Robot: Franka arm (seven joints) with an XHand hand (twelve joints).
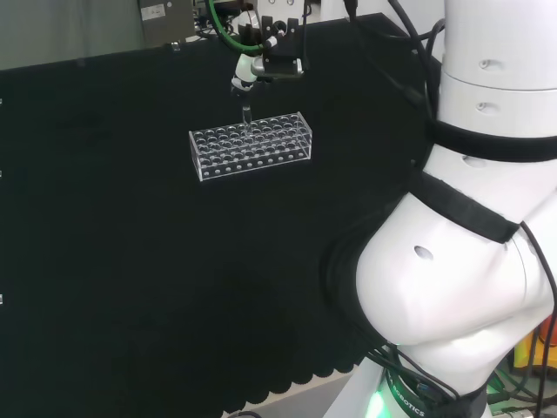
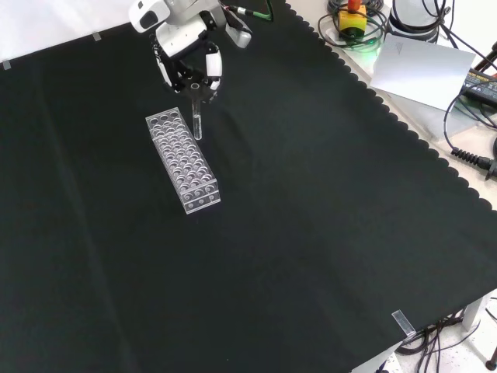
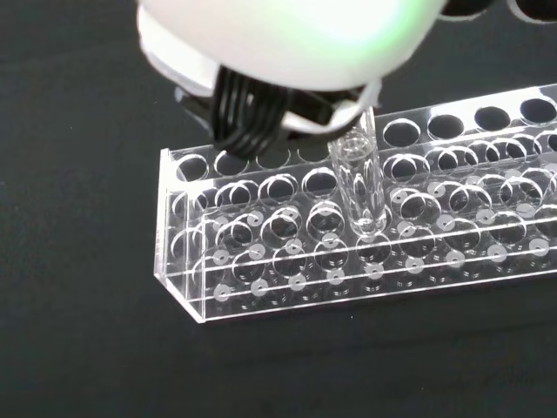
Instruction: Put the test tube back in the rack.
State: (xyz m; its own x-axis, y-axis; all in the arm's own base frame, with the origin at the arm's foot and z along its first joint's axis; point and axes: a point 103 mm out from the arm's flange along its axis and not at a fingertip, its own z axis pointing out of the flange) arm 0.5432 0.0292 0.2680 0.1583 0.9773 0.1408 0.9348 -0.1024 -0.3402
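The robot hand (image 2: 189, 66) pinches the upper end of a clear test tube (image 2: 196, 116), its fingers (image 3: 252, 117) curled round the top. The tube hangs upright, its rounded bottom not yet in the clear rack (image 2: 183, 160). The rack lies on the black worktop (image 2: 311, 217), toward its far edge in the head view. In my judgement the tube is light, stiff, smooth and breakable, so it slips easily and should not be knocked against the rack. Holding it near the mouth, as here, leaves the lower length free to slide down into a hole.
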